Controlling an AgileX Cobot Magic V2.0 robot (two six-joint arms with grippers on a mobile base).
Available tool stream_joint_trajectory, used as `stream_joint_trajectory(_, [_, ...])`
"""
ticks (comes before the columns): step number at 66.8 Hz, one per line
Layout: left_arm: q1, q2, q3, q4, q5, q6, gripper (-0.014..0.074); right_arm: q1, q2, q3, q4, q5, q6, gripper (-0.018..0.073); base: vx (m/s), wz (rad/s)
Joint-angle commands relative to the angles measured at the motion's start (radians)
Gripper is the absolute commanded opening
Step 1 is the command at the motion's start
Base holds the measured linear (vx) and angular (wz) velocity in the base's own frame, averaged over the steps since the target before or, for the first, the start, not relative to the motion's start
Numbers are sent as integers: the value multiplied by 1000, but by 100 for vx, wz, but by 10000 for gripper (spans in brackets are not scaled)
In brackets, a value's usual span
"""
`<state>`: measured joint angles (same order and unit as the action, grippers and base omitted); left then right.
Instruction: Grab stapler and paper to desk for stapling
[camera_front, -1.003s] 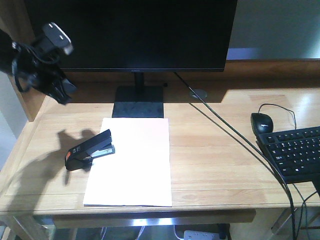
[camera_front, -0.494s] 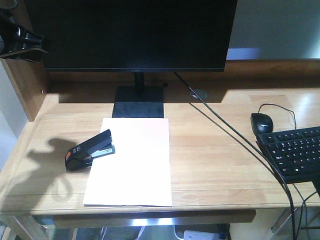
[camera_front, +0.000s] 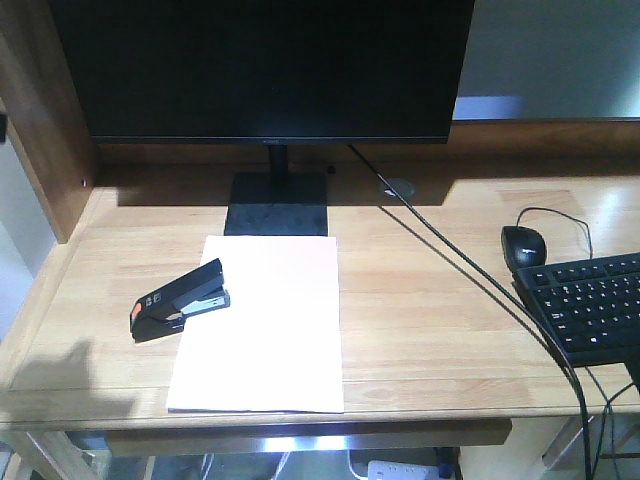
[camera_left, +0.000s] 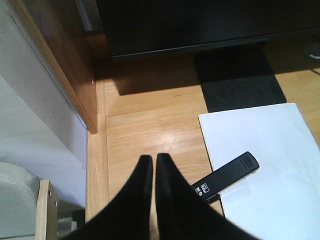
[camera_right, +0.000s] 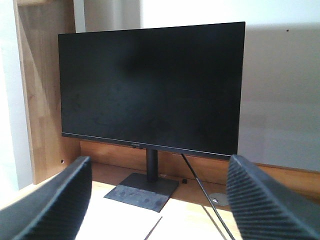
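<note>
A light-wood desk (camera_front: 420, 300) filled the front view, with a dark monitor (camera_front: 265, 65) standing at the back on a square black base (camera_front: 277, 205). A white sheet of paper (camera_front: 270, 330) lay flat in front of that base. A black stapler (camera_front: 180, 300) with an orange-red patch rested across the paper's left edge, its silver front over the sheet and its rear on bare wood. To the right sat a black mouse (camera_front: 523, 245) and a black keyboard (camera_front: 590, 305), well apart from the paper.

In the left wrist view, the left gripper (camera_left: 154, 162) hung above the desk's left side, its two dark fingers nearly together and holding nothing, with the stapler just beside them. In the right wrist view, the right gripper (camera_right: 160, 200) faced the monitor with its ribbed fingers (camera_right: 260, 200) spread wide apart and empty.
</note>
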<state>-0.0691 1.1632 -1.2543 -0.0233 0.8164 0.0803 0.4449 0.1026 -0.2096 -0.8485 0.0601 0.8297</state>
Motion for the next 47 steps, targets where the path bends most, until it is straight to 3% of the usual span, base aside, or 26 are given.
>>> stream_joint_trajectory(1, [-2,-150,114,-2,-147,3,-7,-5,10,-26,-14,-51,-3,529,0,0])
stream_joint_trajectory(25, [-2,-672,649,-3,-366,62,-7,-5,10,-26,-14,-49,-3,529,0,0])
stream_joint_trajectory(39, [-2,-920,855,-4,-361,56,-7,-5,10,-26,-14,-50,-3,529,0,0])
stream_joint_trajectory(47, [-2,-1016,905,1,-418,52,-7,-5,10,-26,-14,-50,-3,529,0,0])
